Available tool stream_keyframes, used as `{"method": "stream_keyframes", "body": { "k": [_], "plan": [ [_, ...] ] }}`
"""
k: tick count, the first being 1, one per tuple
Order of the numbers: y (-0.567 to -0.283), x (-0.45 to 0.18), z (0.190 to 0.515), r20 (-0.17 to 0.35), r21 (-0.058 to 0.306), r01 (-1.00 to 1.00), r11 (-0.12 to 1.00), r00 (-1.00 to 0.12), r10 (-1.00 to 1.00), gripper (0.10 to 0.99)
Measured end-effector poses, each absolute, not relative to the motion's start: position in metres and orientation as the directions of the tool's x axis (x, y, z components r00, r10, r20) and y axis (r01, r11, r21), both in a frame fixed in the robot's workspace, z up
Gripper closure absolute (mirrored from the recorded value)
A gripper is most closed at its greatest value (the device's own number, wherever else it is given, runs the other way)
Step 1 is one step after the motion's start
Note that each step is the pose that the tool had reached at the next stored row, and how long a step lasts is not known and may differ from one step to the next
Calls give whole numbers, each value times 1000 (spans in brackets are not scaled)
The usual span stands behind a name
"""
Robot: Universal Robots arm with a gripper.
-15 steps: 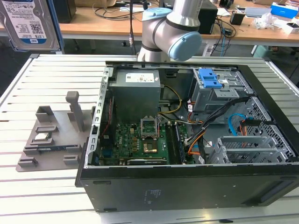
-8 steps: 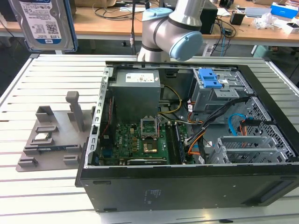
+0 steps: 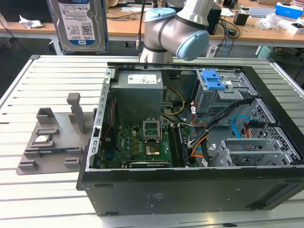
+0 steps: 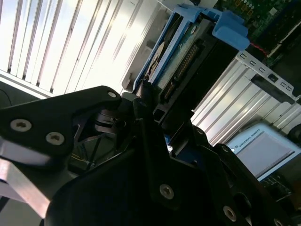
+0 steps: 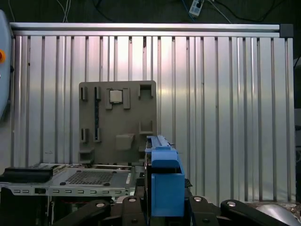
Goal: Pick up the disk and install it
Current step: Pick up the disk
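Observation:
The disk [image 3: 78, 23], silver-grey with a blue-and-white label, hangs upright high over the table's far edge at the exterior view's left. In the second wrist view my gripper [image 4: 164, 115] is shut on the disk [image 4: 188, 61], whose blue plastic frame and connector edge stick out past the black fingers [image 4: 141, 101]. In the first wrist view the disk [image 5: 164, 181] is seen edge-on, its blue frame clamped in my gripper [image 5: 162, 207]. Far below it lies the slatted table.
An open computer case [image 3: 90, 156] lies on the slatted metal table [image 3: 28, 190], with a blue-latched drive cage [image 3: 213, 80] at its far right. A grey holder tray [image 3: 52, 137] with a small silver chip [image 3: 43, 139] sits left of the case. The arm's base [image 3: 175, 33] stands behind.

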State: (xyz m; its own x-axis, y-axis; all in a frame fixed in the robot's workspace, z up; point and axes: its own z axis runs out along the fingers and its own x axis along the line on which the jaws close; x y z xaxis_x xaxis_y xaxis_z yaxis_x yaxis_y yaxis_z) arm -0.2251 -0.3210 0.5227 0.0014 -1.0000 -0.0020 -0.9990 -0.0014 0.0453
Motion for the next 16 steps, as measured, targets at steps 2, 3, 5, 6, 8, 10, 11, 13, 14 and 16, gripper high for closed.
{"method": "stream_keyframes", "body": {
  "k": [2, 3, 5, 6, 8, 10, 11, 13, 14, 16],
  "plan": [
    [-321, -208, 523, -2, 45, -999, -1, 1, -1000, 722],
    [-321, -194, 523, -2, 45, -999, -1, 1, -1000, 722],
    [-321, -176, 523, -2, 45, -999, -1, 1, -1000, 722],
    [-321, -164, 523, -2, 45, -999, -1, 1, -1000, 722],
    [-321, -154, 523, -2, 46, -999, -1, 1, -1000, 722],
    [-321, -137, 523, -2, 46, -999, -1, 1, -1000, 722],
    [-321, -132, 523, -2, 46, -999, -1, 1, -1000, 722],
    [-321, -124, 523, -2, 46, -999, -1, 1, -1000, 722],
    [-321, -119, 523, -2, 46, -999, -1, 1, -1000, 722],
    [-321, -108, 523, -2, 46, -999, -1, 1, -1000, 722]
  ]
}}
